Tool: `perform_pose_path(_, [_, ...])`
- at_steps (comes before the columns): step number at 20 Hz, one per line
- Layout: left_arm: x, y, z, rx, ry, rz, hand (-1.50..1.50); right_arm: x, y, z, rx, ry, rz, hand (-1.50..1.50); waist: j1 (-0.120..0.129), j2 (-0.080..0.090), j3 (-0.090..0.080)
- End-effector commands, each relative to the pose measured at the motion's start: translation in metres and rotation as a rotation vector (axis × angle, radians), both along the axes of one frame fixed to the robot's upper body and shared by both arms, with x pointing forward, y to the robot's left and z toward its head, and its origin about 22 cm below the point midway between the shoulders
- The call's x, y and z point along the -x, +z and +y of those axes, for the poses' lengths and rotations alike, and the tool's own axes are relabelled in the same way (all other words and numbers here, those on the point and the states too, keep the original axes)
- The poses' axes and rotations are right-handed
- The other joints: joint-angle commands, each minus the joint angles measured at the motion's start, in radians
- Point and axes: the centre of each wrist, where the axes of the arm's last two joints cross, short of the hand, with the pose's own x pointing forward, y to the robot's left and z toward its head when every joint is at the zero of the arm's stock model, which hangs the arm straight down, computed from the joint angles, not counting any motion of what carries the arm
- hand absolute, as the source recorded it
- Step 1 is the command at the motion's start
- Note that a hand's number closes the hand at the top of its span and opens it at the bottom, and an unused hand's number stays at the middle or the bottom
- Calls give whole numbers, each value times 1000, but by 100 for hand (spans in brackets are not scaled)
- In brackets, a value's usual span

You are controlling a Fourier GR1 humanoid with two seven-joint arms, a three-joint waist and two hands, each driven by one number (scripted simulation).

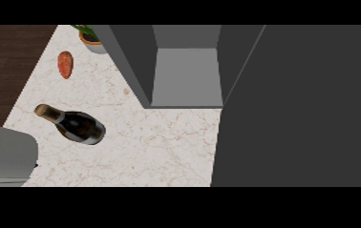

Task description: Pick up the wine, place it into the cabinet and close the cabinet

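The wine bottle (76, 125) is dark glass with a tan cork top. It lies on its side on the pale marble counter (155, 146) at the left, neck pointing up-left. The grey cabinet (187, 74) stands open at the top middle, with nothing visible inside. Its dark door (289, 108) is swung out and fills the right side of the view. A grey forearm (15, 156) shows at the lower left edge, just below-left of the bottle and apart from it. No hand shows; the door may be hiding the right arm.
An orange sweet potato (65, 64) lies on the counter at the upper left. A potted plant (90, 38) stands by the cabinet's left wall. The counter's left edge meets dark wood floor (17, 65).
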Motion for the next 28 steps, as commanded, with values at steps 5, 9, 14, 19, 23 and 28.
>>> perform_pose_path(5, [-18, -36, 31, -13, 134, 40, -150, 18, 16, 1, -41, 33, -25, -150, 2, 0, -1])
perform_pose_path(9, [-58, -50, 28, -66, 156, 32, -150, 5, 16, -1, -36, 40, -28, -150, -5, 2, 0])
perform_pose_path(14, [-82, -71, 36, -92, 169, 55, -150, 12, 16, 3, -35, 50, -24, -150, -7, 2, 0])
perform_pose_path(19, [-92, -77, 49, -119, 180, 118, -150, 23, 19, 5, -31, 48, -28, -150, -7, 0, 0])
perform_pose_path(23, [-102, -116, 34, -150, 168, 125, -150, 6, 19, 5, -26, 27, -9, -150, -12, 3, -1])
perform_pose_path(28, [-99, -156, 50, -159, 155, 185, -150, 3, 16, 5, -39, 41, -36, -150, -12, 5, -2])
